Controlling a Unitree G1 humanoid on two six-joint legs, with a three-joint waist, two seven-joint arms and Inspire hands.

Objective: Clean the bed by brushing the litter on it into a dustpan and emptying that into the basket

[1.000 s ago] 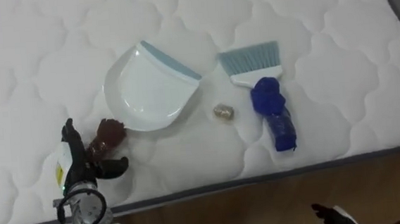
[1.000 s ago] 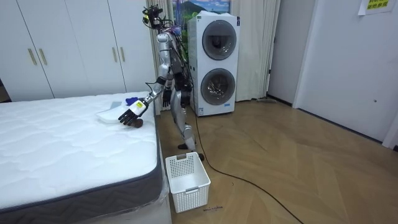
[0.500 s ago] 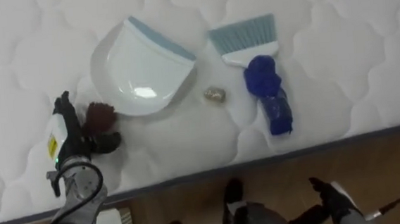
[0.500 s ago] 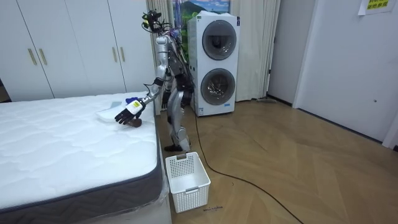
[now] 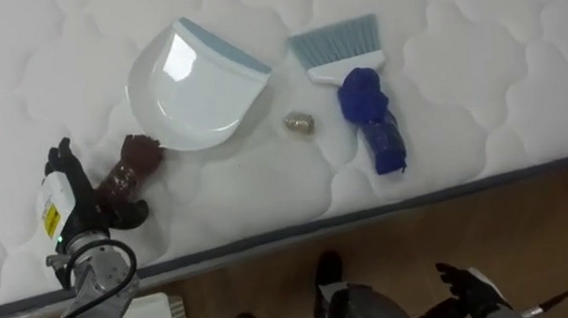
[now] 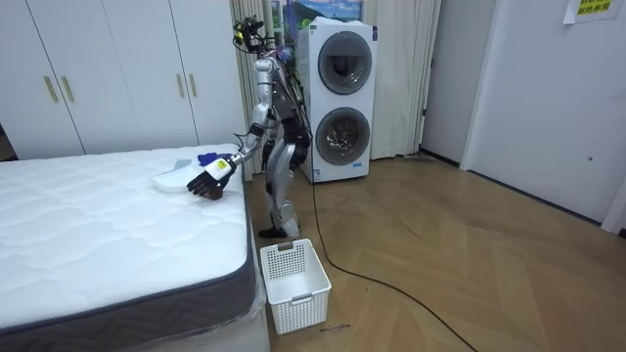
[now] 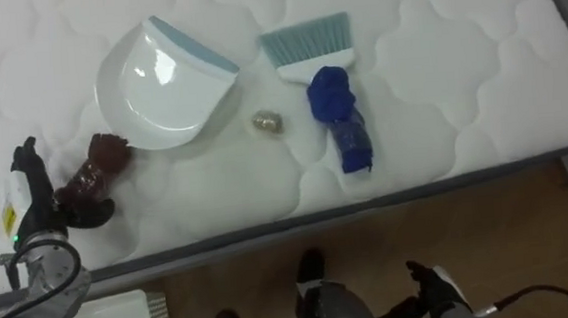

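A white dustpan [image 5: 194, 85] with a pale blue lip lies on the white quilted mattress [image 5: 455, 27]. To its right is a blue hand brush [image 5: 363, 98] with light blue bristles. Between them rests a small crumpled brownish ball [image 5: 299, 124]. A dark brown lumpy thing [image 5: 129, 168] touches the dustpan's lower left rim. My left hand [image 5: 66, 199] stands just left of that lump, fingers upright and thumb reaching under it, open. My right hand [image 5: 470, 284] hangs low over the floor, fingers loose.
The mattress edge [image 5: 368, 213] runs across the lower view, with wooden floor [image 5: 530, 232] beyond it. A white slatted basket [image 6: 293, 274] sits on the floor by the bed corner. I stand at that corner, stacked washing machines [image 6: 337, 98] behind me.
The whole eye view has shifted as I step at the bed's corner. My left hand stays beside the brown lump; dustpan, brush and ball lie as before.
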